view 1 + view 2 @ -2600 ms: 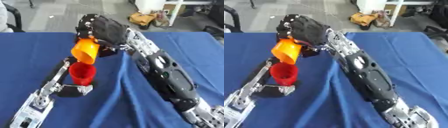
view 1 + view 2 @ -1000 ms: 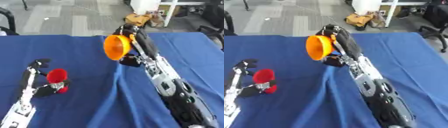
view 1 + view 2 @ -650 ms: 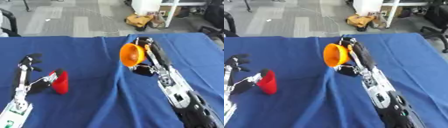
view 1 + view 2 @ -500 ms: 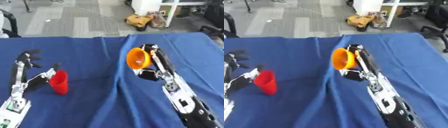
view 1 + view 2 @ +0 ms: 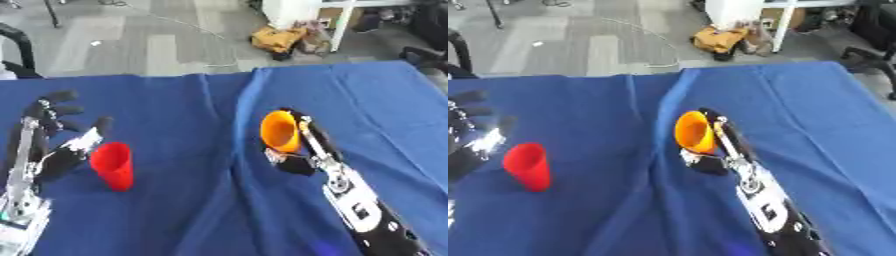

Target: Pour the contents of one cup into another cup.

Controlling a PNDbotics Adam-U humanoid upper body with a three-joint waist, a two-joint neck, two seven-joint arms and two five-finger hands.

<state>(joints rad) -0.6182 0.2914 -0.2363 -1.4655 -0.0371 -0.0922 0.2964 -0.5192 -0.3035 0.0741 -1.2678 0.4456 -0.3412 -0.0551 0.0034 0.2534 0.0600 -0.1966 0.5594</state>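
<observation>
A red cup (image 5: 112, 165) stands upright on the blue cloth at the left. My left hand (image 5: 54, 150) is just left of it, open, with its fingers spread and pointing right; I cannot tell whether the thumb touches the cup. An orange cup (image 5: 279, 131) is near the middle of the table, tilted with its mouth turned left toward the camera. My right hand (image 5: 308, 154) is shut on it from the right side and from below. What either cup holds is not visible.
The blue tablecloth (image 5: 175, 210) has a raised fold (image 5: 234, 150) running from the far edge toward me between the two cups. Past the far edge lies floor with a yellow bag (image 5: 276, 39) and white furniture legs (image 5: 343, 22).
The orange cup was tipped over the red cup; my right hand has carried it right and down. My left hand has let go of the red cup and opened. The view has also shifted.
</observation>
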